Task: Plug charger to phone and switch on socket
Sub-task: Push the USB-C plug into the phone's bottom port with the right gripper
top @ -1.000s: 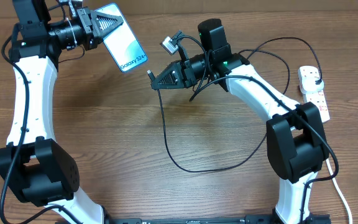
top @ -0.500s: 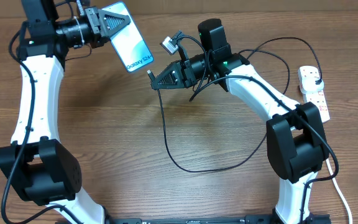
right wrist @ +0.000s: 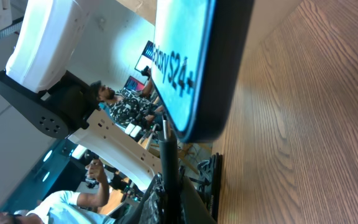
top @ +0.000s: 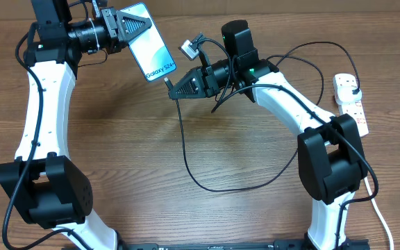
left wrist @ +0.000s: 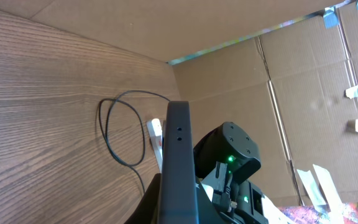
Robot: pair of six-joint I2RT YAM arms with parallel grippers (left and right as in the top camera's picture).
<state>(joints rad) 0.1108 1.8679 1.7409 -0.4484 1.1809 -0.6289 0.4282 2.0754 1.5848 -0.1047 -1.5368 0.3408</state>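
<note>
The socket (top: 351, 104) lies well to the right of the right gripper (top: 175, 90). The left gripper (top: 139, 25) clamps the Galaxy S24+ phone (top: 155, 54) aloft. The right gripper pinches the charger (right wrist: 168, 158), its connector tip just short of the phone's lower edge.

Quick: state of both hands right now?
Left hand: closed, holding the phone.
Right hand: closed, holding the charger near its connector tip.
</note>
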